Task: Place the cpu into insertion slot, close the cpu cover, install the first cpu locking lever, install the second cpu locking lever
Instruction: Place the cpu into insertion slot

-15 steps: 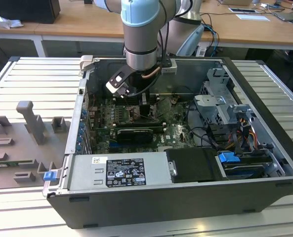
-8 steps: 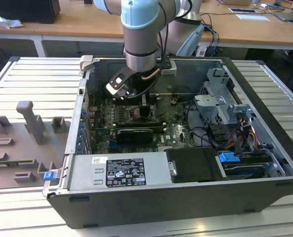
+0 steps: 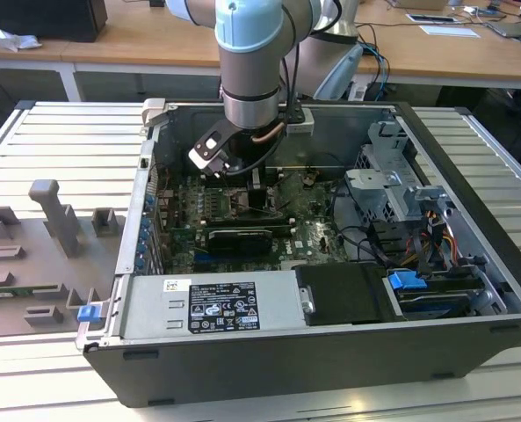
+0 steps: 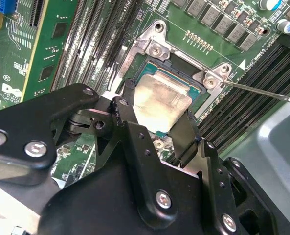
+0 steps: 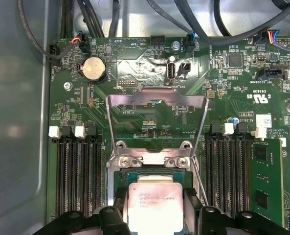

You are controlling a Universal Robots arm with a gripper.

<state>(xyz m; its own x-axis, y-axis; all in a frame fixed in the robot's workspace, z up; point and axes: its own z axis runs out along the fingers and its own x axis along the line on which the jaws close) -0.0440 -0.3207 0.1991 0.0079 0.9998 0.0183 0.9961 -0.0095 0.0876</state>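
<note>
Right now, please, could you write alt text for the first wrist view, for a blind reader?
The end effector grips the cpu at the insertion slot on a green motherboard. The cpu cover stands open beyond it, with black memory slots on both sides.

Work table: ribbed grey metal top [image 3: 58, 149], filling the exterior view from left edge to right edge.
Desks: pale wooden tops [image 3: 137, 48] along the upper edge, with a white leg [image 3: 69, 83] below.
Desk items: black box [image 3: 49, 18] upper left; white papers [image 3: 449, 29] upper right.
Light: bright, even, soft shadows.
</note>
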